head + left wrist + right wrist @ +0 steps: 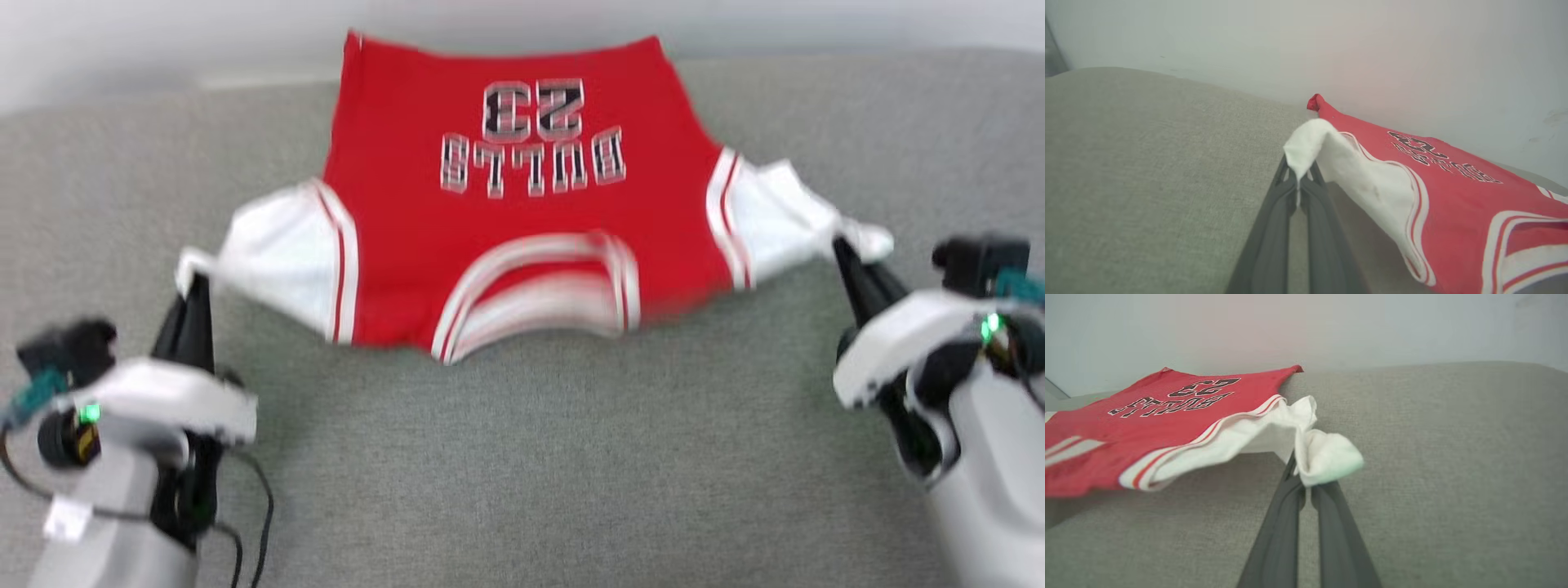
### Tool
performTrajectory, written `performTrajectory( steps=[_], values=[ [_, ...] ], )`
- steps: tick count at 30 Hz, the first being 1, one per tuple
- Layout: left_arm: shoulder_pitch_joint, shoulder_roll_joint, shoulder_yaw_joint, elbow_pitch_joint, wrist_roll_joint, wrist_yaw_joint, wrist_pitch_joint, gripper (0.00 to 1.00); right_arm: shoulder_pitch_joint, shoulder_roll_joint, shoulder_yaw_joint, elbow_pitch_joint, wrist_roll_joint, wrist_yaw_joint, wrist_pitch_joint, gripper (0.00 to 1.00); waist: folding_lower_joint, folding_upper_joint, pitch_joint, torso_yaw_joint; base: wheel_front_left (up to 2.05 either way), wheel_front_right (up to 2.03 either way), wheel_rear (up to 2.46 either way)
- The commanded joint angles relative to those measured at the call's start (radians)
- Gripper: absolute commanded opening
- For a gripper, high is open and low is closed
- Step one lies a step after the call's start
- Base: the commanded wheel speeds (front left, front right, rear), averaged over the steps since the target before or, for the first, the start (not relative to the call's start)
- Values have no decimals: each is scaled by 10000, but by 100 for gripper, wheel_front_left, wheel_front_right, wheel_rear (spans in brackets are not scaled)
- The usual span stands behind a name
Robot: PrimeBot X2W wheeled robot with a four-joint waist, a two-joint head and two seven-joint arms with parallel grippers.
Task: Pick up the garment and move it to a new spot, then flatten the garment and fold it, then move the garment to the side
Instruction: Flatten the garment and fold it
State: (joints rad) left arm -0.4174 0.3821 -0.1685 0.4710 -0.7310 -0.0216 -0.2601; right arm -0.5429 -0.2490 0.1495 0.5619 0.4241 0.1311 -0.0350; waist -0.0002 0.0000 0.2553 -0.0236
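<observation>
Garment position: the garment [522,220] sits in the upper centre of the head view, stretched left to right between my two pincers, printed face up.
Garment orientation: collar trim faces the bottom of the frame and the hem lies along the top, so "BULLS" and "23" read upside down.
Left pincer: my left pincer [194,282], at the left of the head view, is clamped on the tip of one white sleeve. In the left wrist view the two fingers [1274,216] meet with white cloth pinched between them.
Right pincer: my right pincer [842,249], at the right of the head view, is closed on the tip of the other white sleeve. In the right wrist view the cloth bunches into a lump over the fingers.
Support: grey fabric surface [522,457], with a pale wall [1331,49] behind it.
Clearance: both wrist views show the sleeves and the collar end raised off the surface, with shadow beneath.
Hidden: the cloth covers the fingertips of both pincers, so the exact pinch point cannot be seen.
Cut off: both forearms leave the head view at the bottom corners.
Hard to make out: the head view is blurred, most at the collar trim. I cannot tell whether the hem rests on the surface or against the wall.
</observation>
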Motion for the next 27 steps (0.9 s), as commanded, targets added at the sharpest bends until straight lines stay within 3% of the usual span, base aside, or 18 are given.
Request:
performTrajectory(
  steps=[1, 12, 19, 24, 25, 26, 27],
  values=[
    [409, 23, 111, -143, -40, 115, -73, 0, 433, 16, -128, -160, 48, -7, 47, 0, 2, 0, -670, -29, 0, 0, 0],
    [4788, -205, 352, -2434, -314, 1343, 185, 0, 5007, 489, -1461, -2475, -176, -10, 1048, 0, 2, 0, -2650, 82, 0, 0, 0],
    [6603, 20, 351, -3745, -428, 1889, 726, 0, 7470, 1202, -2555, -4353, -650, -10, 2006, 0, 2, 0, -2902, 196, 0, 0, 0],
    [7319, 88, 158, -4403, -227, 2109, 837, 0, 8617, 1584, -2732, -5465, -1215, -10, 2818, 0, 2, 0, -2905, 195, 0, 0, 0],
    [7351, 85, 87, -4513, -163, 2139, 845, 0, 8620, 1618, -2690, -5583, -1282, -10, 2854, 12, 2, 0, -2885, 194, 0, 0, 0],
    [7335, 87, -10, -4606, -76, 2172, 879, 0, 8607, 1659, -2653, -5634, -1333, -8, 2849, 48, 2, 0, -2862, 203, 0, 0, 0],
    [7292, 85, -72, -4688, 5, 2199, 877, 0, 8560, 1687, -2579, -5669, -1368, -8, 2845, 100, 2, 0, -2842, 219, 0, 0, 0]
  ],
)
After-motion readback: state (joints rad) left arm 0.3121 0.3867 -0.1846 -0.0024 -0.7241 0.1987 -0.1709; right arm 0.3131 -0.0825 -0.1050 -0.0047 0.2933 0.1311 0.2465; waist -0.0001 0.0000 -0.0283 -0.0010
